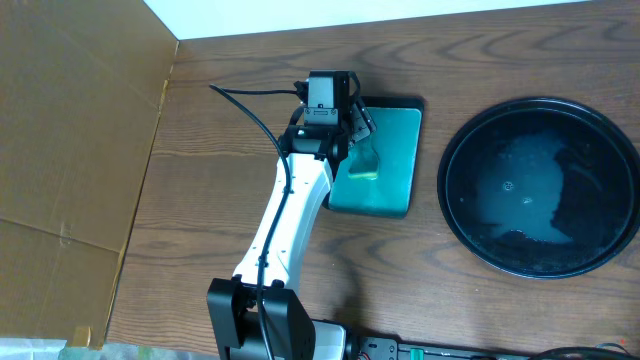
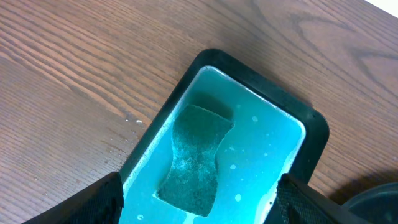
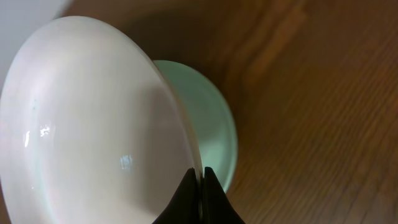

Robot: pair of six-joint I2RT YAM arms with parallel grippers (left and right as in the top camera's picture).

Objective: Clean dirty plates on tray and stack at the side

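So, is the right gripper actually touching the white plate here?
Touching. The right wrist view shows the right gripper closed on the rim of the white plate, both dark fingertips pressed against its edge with no gap.

Teal sponge (image 2: pixel 196 158) in teal tray (image 2: pixel 258 155) on wooden table (image 2: pixel 74 74)

One teal tray (image 1: pixel 395 150) on the desk (image 1: pixel 200 200) holds one sponge (image 1: pixel 362 165). One black tray (image 1: pixel 462 150) lies to its right, and one arm (image 1: pixel 290 210) reaches over it. The right wrist view shows two plates: one white plate (image 3: pixel 93 118) and one pale green plate (image 3: pixel 214 130).
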